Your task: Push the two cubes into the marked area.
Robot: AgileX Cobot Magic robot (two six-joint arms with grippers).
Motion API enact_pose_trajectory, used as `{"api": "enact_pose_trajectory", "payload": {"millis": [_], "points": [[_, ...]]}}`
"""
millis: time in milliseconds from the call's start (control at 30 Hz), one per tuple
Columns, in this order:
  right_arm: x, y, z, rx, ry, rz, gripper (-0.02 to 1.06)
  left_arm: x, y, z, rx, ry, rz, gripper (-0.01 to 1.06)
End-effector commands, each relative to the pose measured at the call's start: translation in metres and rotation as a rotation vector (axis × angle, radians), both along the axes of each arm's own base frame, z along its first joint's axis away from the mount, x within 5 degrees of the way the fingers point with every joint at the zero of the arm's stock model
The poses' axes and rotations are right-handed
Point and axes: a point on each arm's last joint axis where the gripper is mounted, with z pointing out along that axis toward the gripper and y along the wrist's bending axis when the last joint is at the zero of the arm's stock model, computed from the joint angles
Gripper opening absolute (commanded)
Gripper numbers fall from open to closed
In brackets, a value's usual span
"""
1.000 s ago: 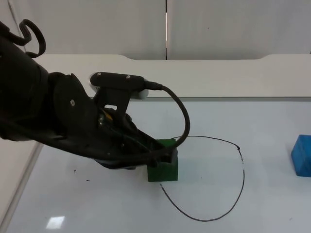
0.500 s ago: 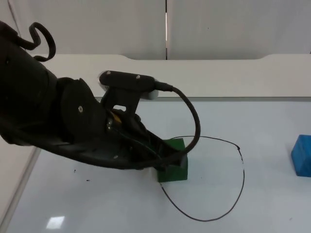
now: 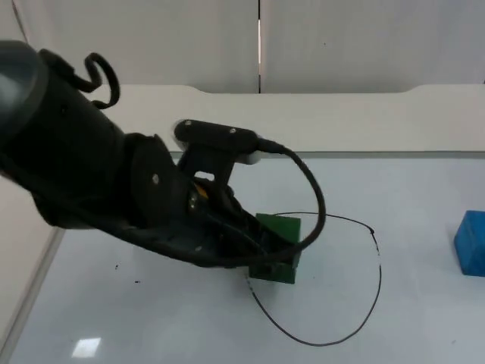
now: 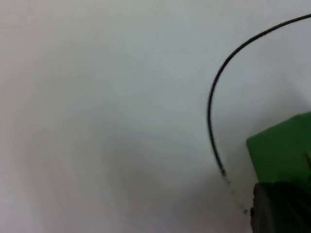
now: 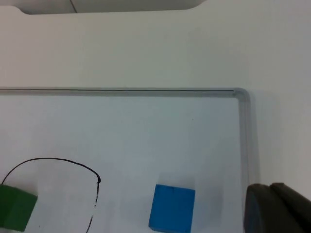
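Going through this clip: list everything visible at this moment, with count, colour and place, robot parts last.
green cube: one, green, at the left edge of the marked area, with the left gripper against it.
blue cube: one, blue, on the table right of the marked area, apart from the line.
marked area: one, thin black drawn loop with a gap on its left side, mid-table.
table: one, white, ending at the partition.
partition wall: one, grey, behind the table.
left gripper: one, black, low on the table at the green cube's left side.
right gripper: one, black, waiting off to the right, its fingertip seen beyond the blue cube.
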Motion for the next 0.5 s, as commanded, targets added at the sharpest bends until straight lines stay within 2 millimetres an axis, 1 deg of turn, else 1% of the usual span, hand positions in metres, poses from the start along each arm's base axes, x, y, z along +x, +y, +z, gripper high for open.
{"api": "enact_pose_trajectory", "payload": {"millis": [0, 133, 467], "points": [[-0.0006, -0.0013, 0.0014, -0.008, -0.015, 0.0, 0.0, -0.001, -0.0097, 0.0046, -0.006, -0.025, -0.041, 0.0], [-0.0004, -0.0014, 0.0015, -0.01, -0.017, 0.0, 0.0, -0.0032, -0.0138, 0.0053, -0.004, -0.029, -0.064, 0.0], [-0.001, -0.0014, 0.0005, -0.011, -0.007, 0.002, 0.0, -0.0046, -0.0136, 0.0043, 0.003, -0.012, -0.073, 0.0]]}}
